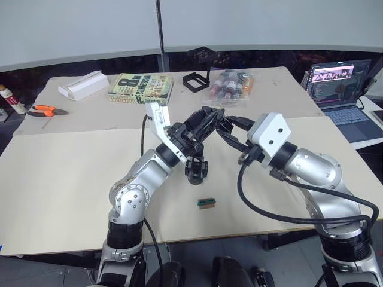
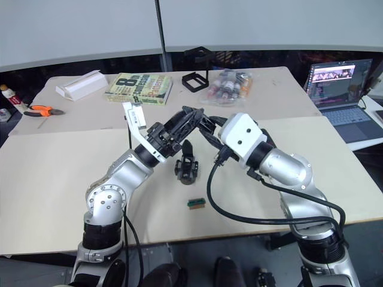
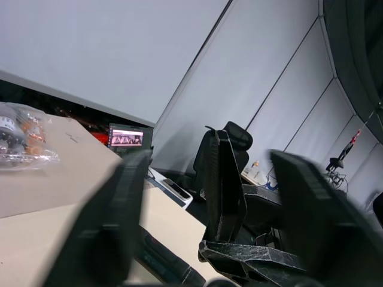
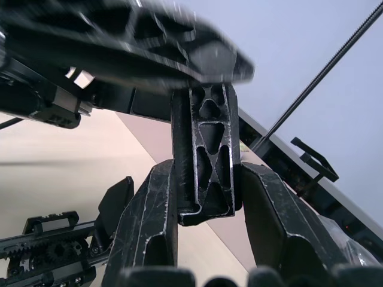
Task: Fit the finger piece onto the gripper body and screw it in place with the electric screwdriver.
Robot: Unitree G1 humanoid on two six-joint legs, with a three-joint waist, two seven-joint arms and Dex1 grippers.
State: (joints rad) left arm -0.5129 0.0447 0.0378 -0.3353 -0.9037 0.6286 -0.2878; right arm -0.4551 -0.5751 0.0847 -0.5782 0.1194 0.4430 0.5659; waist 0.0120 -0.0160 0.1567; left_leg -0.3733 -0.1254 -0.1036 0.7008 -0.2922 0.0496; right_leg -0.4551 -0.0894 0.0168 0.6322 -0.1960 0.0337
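— Where are the hands?

— The left hand (image 1: 200, 122) and right hand (image 1: 218, 128) meet above the middle of the tabletop (image 1: 66, 173), their black fingers tangled too closely to tell apart.

— And below them?

— The gripper body (image 1: 195, 168) stands on the tabletop, a small green block (image 1: 206, 203) near it. Orange-handled pliers (image 1: 45, 110) lie far left.

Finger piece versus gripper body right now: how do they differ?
The finger piece is up in the air, pinched in the right gripper; the gripper body rests on the table, below both grippers. The finger piece is a slim bar with triangular cut-outs; the gripper body is a chunkier block. Both are black, and they are not yet joined.
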